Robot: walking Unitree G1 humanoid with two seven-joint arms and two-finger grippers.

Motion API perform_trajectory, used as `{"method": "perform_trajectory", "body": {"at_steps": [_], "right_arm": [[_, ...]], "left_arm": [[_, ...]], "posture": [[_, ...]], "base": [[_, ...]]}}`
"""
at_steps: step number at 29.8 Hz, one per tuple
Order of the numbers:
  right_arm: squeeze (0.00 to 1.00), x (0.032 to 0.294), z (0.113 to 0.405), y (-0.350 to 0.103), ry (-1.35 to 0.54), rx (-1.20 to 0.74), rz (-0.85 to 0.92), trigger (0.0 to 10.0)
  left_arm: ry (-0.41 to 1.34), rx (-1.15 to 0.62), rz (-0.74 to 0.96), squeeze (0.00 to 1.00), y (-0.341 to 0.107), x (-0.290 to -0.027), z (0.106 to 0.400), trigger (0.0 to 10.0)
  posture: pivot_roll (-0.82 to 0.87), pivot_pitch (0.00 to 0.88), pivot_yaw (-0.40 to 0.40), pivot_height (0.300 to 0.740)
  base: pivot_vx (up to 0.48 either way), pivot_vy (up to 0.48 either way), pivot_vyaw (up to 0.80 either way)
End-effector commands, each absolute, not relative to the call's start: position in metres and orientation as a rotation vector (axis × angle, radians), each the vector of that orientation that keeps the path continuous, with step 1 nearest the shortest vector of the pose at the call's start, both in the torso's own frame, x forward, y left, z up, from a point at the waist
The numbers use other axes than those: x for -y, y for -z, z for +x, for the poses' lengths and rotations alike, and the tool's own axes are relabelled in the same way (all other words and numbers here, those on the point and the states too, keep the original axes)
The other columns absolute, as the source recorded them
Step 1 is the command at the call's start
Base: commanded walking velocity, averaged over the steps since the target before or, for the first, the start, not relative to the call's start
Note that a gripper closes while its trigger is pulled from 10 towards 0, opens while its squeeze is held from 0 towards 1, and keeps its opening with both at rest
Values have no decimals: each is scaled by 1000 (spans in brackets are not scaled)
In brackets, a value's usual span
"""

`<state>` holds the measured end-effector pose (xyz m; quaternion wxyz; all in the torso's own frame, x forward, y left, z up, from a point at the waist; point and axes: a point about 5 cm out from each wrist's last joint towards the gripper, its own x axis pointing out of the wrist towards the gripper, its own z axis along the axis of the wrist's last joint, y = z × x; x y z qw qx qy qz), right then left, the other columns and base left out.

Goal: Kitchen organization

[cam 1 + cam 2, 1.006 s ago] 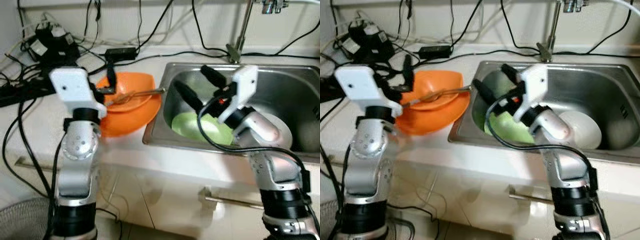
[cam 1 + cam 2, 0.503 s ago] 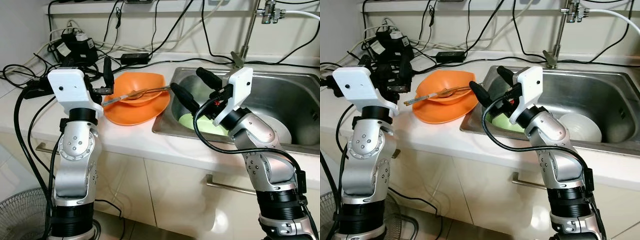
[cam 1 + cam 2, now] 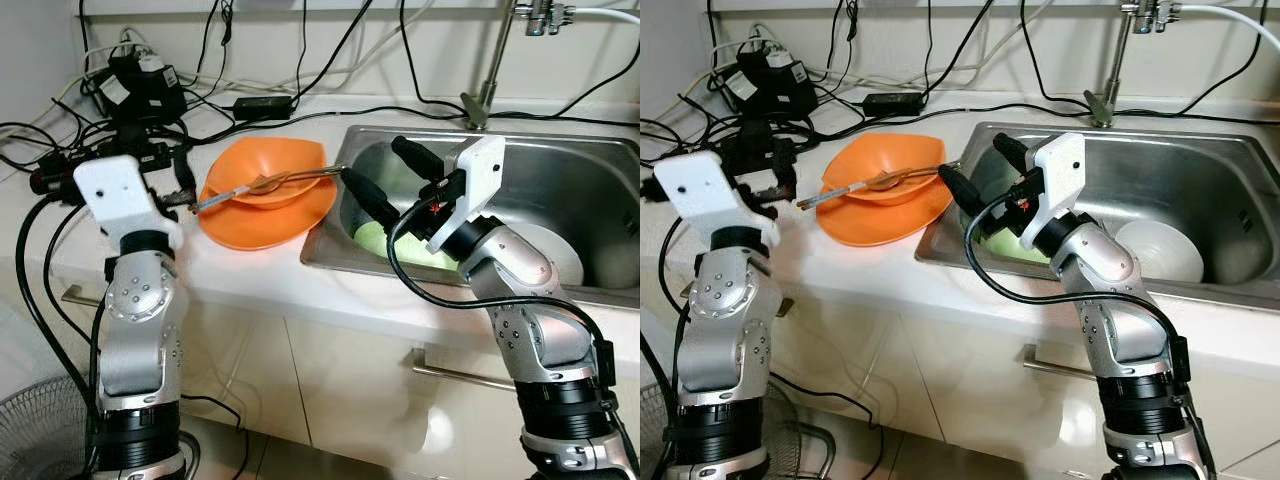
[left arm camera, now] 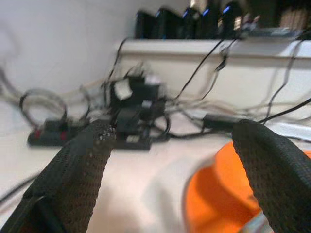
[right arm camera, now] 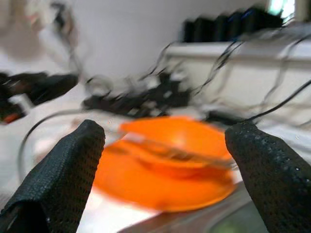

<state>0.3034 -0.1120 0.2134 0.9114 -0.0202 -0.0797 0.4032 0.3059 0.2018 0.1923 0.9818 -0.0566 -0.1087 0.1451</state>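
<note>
An orange bowl (image 3: 270, 168) sits in an orange plate (image 3: 262, 212) on the white counter, just left of the steel sink (image 3: 330, 250). A long metal utensil (image 3: 262, 183) lies across the bowl, its handle end pointing at my left gripper (image 3: 170, 170). That gripper hovers open just left of the plate, and its fingers (image 4: 92, 150) are spread wide with nothing between them. My right gripper (image 3: 388, 176) is open over the sink's left end, beside the plate. Below it in the sink lie a green plate (image 3: 380, 243) and a white bowl (image 3: 560, 252).
Black cables, adapters and a power strip (image 3: 140, 85) crowd the counter's back left. A faucet (image 3: 487, 60) rises behind the sink. Cabinet doors with a bar handle (image 3: 455, 372) are below the counter edge. A fan grille (image 3: 40, 440) stands on the floor at lower left.
The view has shifted a little. My left gripper has drawn back to the left and lower, away from the utensil's handle. The right gripper has stayed over the sink's left end.
</note>
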Motion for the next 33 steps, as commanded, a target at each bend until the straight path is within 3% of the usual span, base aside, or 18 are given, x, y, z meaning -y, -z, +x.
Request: {"method": "perform_trajectory", "body": {"at_steps": [1,12,25,26,27,33], "right_arm": [[0,108,298,-212,-883,150,-54,10000],[0,112,298,-210,-893,122,-98,10000],[0,110,294,-209,-913,121,-109,10000],[0,110,294,-209,-913,121,-108,10000],[0,110,294,-209,-913,121,-108,10000],[0,109,293,-209,-915,123,-108,10000]], "left_arm": [[-299,182,-177,0,-188,-205,310,10000],[-113,34,-570,0,-161,-189,329,10000],[-25,-33,-798,0,-150,-186,345,10000],[-22,-27,-823,0,-150,-185,346,3961],[-13,-19,-857,0,-150,-184,346,0],[15,-27,-902,0,-150,-179,348,0]], "posture": [[-84,0,106,740],[-94,0,108,740],[-104,0,110,740],[-105,0,110,740],[-105,0,110,740],[-108,0,111,740]], "base": [[0,0,0],[0,0,0],[0,0,0],[0,0,0],[0,0,0],[0,0,0]]}}
